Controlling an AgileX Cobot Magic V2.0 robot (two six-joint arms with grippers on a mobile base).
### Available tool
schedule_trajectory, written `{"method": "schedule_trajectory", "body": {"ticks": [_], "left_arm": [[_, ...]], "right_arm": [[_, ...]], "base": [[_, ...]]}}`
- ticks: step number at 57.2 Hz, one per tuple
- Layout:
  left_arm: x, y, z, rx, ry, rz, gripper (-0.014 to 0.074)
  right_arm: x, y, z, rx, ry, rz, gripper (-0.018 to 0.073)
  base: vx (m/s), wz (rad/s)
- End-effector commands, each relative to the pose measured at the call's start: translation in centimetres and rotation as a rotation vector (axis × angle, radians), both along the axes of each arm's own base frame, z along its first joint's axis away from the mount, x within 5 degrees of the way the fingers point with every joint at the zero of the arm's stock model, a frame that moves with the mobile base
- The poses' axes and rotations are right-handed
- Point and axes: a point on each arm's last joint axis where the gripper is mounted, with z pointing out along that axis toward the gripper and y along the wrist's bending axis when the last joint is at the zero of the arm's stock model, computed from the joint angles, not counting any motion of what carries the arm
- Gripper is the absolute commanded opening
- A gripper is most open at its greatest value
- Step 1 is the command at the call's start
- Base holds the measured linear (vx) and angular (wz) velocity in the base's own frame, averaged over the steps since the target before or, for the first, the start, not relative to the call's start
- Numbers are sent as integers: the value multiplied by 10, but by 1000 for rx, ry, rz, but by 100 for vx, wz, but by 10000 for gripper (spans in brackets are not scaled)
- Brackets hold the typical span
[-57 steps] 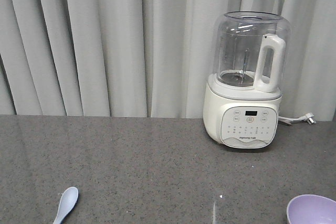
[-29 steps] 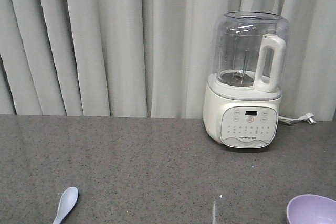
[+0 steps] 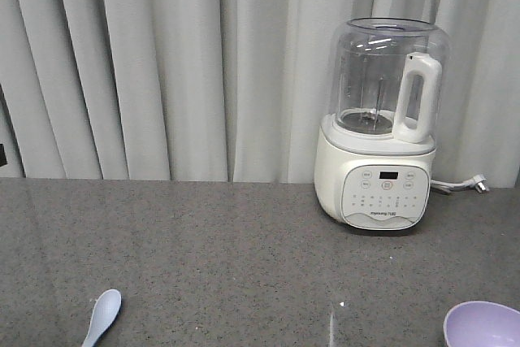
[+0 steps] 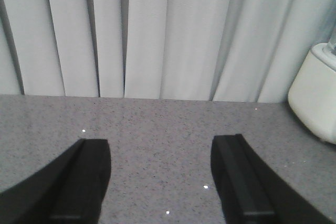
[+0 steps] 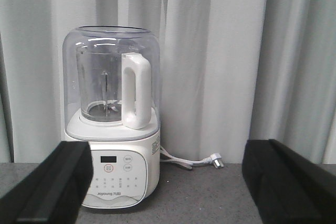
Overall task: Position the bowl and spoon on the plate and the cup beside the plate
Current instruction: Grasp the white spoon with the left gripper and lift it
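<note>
In the front view only the scoop end of the pale spoon shows, lying on the grey counter at the bottom left. The rim of the lilac bowl shows at the bottom right corner. The plate and the cup are out of view. My left gripper is open above bare counter, with nothing between its black fingers. The right gripper is also open and holds nothing. It faces the blender from a distance, with its fingers wide apart. Only a small part of the left gripper appears in the front view.
A white blender with a clear jug stands at the back right of the counter; it also shows in the right wrist view and at the left wrist view's edge. Its cord and plug lie beside it. Grey curtains close off the back.
A small dark shape has appeared at the left edge of the front view. The spoon, bowl and blender have not moved.
</note>
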Motion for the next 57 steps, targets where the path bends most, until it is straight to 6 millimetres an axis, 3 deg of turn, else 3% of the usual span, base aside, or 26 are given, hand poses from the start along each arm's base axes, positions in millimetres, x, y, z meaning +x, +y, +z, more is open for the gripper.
{"method": "schedule_trajectory", "body": {"ticks": [1,8,17,27,34,42,48,57], "left_arm": [[-5,-1,19,-55,-50,-6,547],[-2,-8,19,52,90,-112,519],[27,-15,19,67,235,-177,479],[70,-23,-33,72,517,-230,413],[92,-42,-71,133,656,-244,372],[104,-59,-100,218,757,-206,362],[110,-60,-119,203,852,-138,362],[112,-67,-133,220,906,-158,362]], "right_arm": [[-4,0,18,-27,-116,-4,667],[-4,0,18,-23,-117,-3,640],[-4,0,19,-7,-121,0,589],[-3,0,19,-7,-120,0,567],[-3,0,19,-7,-120,0,567],[-3,0,19,-7,-120,0,567],[-3,0,19,-7,-120,0,567],[-2,0,18,-6,-113,0,567]], "base": [[0,0],[0,0],[0,0],[0,0],[0,0],[0,0],[0,0],[0,0]]}}
